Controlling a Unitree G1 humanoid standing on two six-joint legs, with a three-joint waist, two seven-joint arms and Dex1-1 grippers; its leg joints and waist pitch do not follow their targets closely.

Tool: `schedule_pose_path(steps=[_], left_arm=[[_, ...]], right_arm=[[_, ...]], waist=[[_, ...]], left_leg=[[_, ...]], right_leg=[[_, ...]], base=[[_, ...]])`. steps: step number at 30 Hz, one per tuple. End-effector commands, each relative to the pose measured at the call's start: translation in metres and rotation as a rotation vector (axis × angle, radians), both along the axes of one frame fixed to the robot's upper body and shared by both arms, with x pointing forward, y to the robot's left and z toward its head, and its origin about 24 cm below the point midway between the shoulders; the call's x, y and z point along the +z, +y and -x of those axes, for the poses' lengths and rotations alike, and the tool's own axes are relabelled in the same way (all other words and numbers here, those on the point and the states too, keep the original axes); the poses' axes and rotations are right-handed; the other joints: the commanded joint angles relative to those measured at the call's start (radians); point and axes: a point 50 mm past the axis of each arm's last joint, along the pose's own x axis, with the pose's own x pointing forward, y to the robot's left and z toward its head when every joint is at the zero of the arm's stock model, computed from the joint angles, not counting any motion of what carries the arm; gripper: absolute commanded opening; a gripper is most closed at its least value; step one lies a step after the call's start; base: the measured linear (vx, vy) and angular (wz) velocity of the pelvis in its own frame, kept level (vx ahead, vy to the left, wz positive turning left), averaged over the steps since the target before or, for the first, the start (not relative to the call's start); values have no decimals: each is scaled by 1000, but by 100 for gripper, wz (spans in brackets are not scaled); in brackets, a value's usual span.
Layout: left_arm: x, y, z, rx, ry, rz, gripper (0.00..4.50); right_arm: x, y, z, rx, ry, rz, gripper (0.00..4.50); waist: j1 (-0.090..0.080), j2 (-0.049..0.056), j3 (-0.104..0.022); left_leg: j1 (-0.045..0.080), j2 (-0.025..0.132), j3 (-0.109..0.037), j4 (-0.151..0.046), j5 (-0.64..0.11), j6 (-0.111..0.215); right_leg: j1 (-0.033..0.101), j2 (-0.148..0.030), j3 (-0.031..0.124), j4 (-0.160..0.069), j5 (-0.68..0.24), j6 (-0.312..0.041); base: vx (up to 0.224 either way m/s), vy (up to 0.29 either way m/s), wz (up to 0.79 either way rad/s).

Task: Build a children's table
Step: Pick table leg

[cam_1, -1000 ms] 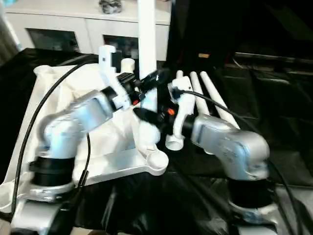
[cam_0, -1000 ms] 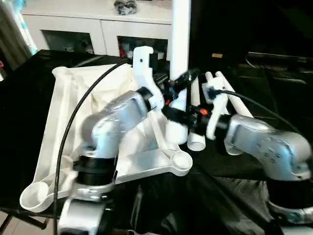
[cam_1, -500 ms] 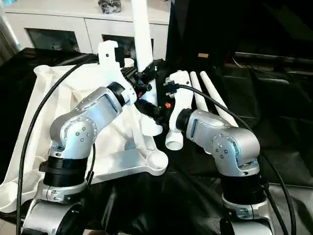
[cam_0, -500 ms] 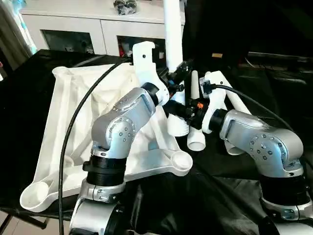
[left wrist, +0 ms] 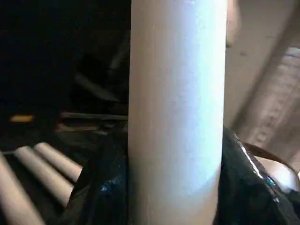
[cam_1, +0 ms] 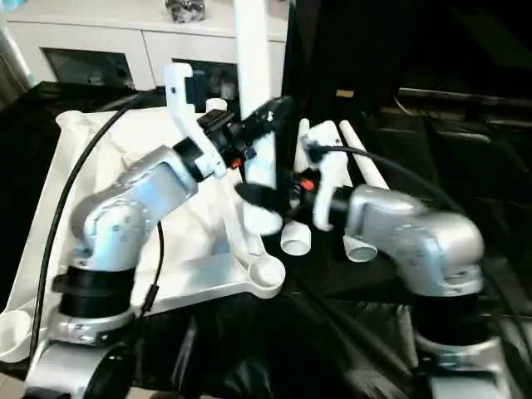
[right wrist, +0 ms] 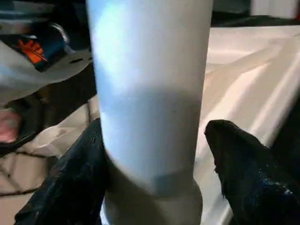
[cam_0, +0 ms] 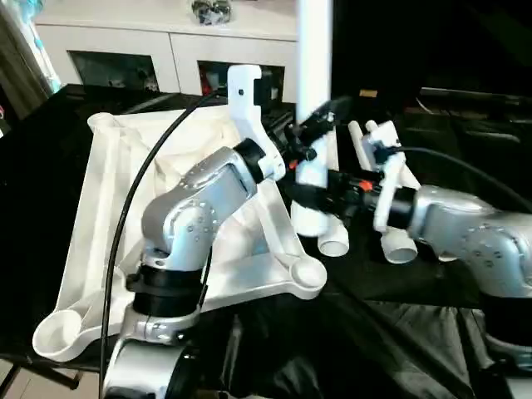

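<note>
Standing upright between the two grippers, one white leg (cam_0: 313,108) of the children's table was held by the left gripper (cam_0: 309,143), whose black fingers (left wrist: 101,187) were pressed against both sides of the shaft. The right gripper (cam_0: 320,197) was placed lower, around the thick end of the same leg; one finger lay against the leg while the other finger (right wrist: 243,164) stood clear of it, so that the jaws were seen partly spread and no firm hold could be confirmed. The table top (cam_0: 133,199) lay upside down on the black cloth (cam_0: 399,324), ribs and round corner sockets facing up, with a near corner socket (cam_0: 307,274) open and unfilled. Spare legs (cam_0: 399,179) were laid side by side on the cloth just beside the top.

The leg was judged to be light, rigid, hollow plastic with a smooth, slippery, tapered surface. A hold low on the shaft, near the thick end, was judged best, since a grip further up the taper could slide. The top was judged stiff, broad and unlikely to shift under gentle downward pressure.
</note>
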Motion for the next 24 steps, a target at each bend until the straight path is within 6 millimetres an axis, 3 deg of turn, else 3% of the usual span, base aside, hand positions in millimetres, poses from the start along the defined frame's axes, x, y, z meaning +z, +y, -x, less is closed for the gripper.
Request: schedule_pose_path(steps=[1,5,12,15,17,24], left_arm=[[5,-5,10,-87,-38,12,190],[3,-7,13,-124,-42,9,190],[3,-5,11,-112,-27,25,190],[9,-2,12,-125,-22,61,260],[13,-3,12,-125,-42,63,277],[23,1,1,-16,-46,86,338]], right_arm=[[4,-7,-1,8,8,-18,333],[5,-9,-1,31,12,-28,333],[3,-9,-1,46,23,-31,268],[0,-8,-2,29,31,-18,252],[-3,-8,-3,16,36,-11,221],[-5,-5,-1,22,36,-11,196]], waist=[[1,-16,-88],[0,-18,-87],[1,-19,-88],[1,-20,-89],[1,-20,-89],[2,-21,-88]], left_leg=[[13,31,-5,-63,-104,4],[14,32,-4,-64,-109,1],[13,32,-5,-63,-95,3],[12,30,-4,-62,-88,3],[13,31,-4,-62,-87,4],[13,30,-4,-63,-96,-3]], right_leg=[[55,-47,25,-72,-163,-200],[55,-47,25,-74,-180,-200],[55,-46,25,-73,-175,-197],[56,-46,25,-70,-163,-201],[55,-46,25,-72,-169,-203],[56,-47,25,-75,-190,-190]], base=[[0,0,0],[0,0,0],[0,0,0],[0,0,0],[0,0,0],[0,0,0]])
